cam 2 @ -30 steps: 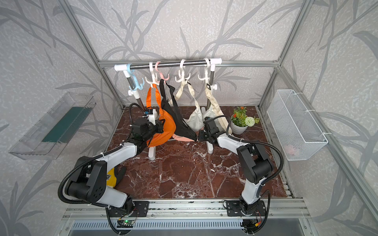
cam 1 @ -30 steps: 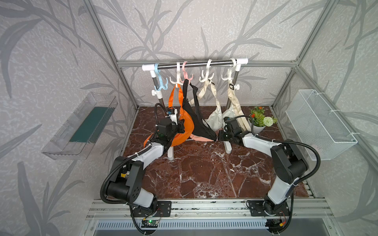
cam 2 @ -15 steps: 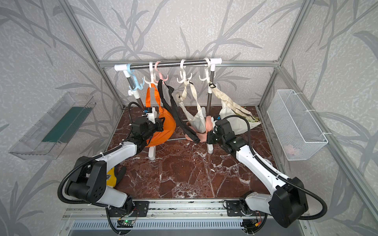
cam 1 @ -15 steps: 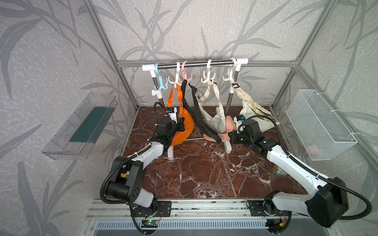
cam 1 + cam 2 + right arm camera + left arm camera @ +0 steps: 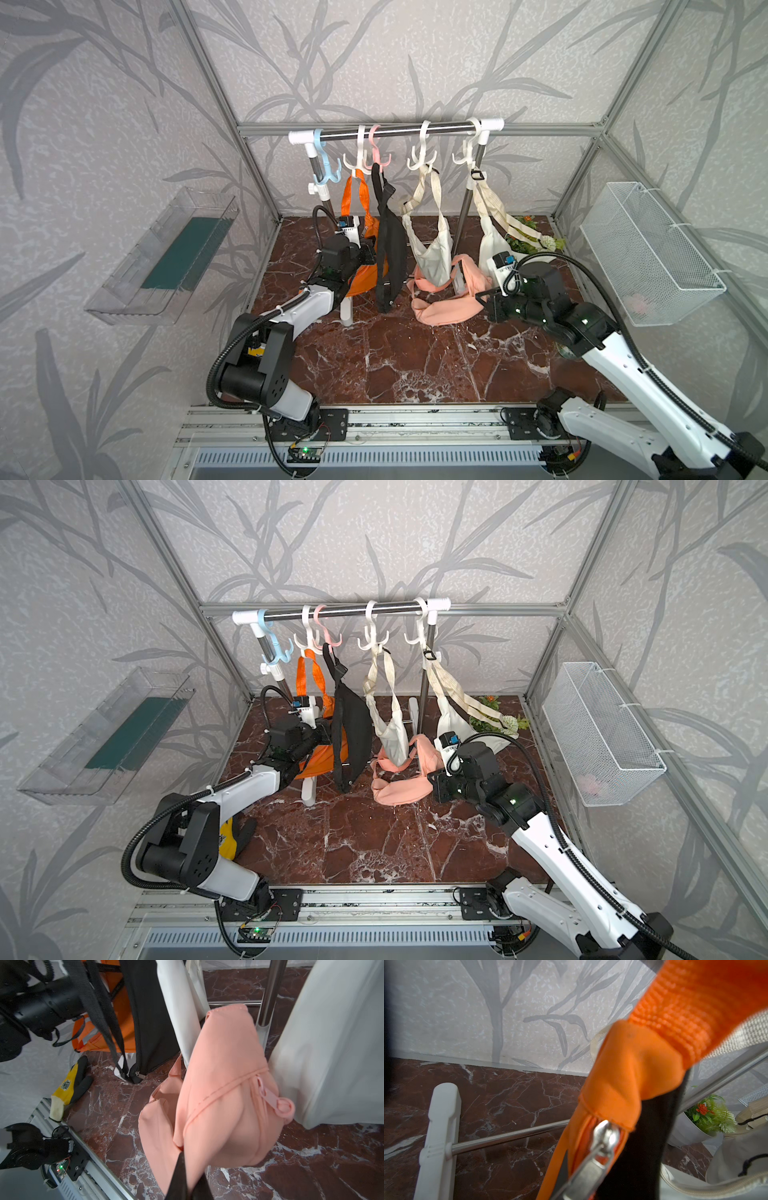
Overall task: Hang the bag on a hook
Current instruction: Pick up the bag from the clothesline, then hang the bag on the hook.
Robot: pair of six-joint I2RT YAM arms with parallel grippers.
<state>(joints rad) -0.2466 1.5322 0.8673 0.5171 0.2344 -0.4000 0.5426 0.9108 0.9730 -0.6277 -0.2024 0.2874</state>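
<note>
- What lies nearest the front rail?
- A yellow and black glove (image 5: 230,841), flat on the marble worktop (image 5: 395,357) beside the left arm's base

- And the bag?
- The pink bag (image 5: 446,309) is on no hook. The right fingers (image 5: 180,1167) are clamped on a fold of it, and it hangs from them low over the worktop, just in front of the rack's right post (image 5: 467,216). It touches the cream bag (image 5: 432,253) and the end cream bag (image 5: 490,245). I cannot tell whether it touches the marble

- The other arm?
- The left fingers (image 5: 368,258) are closed against the orange bag (image 5: 365,274). Whether they pinch its cloth I cannot tell

- Farther back?
- Along the rail (image 5: 399,131) there is a blue hook (image 5: 323,166), then a white hook (image 5: 357,160) carrying the orange bag. A pink hook (image 5: 376,151) carries the black bag (image 5: 390,249), and two more white hooks carry the cream ones. A potted plant (image 5: 708,1113) stands behind the end cream bag. A clear tray (image 5: 166,257) and a wire basket (image 5: 648,253) hang on the side walls
</note>
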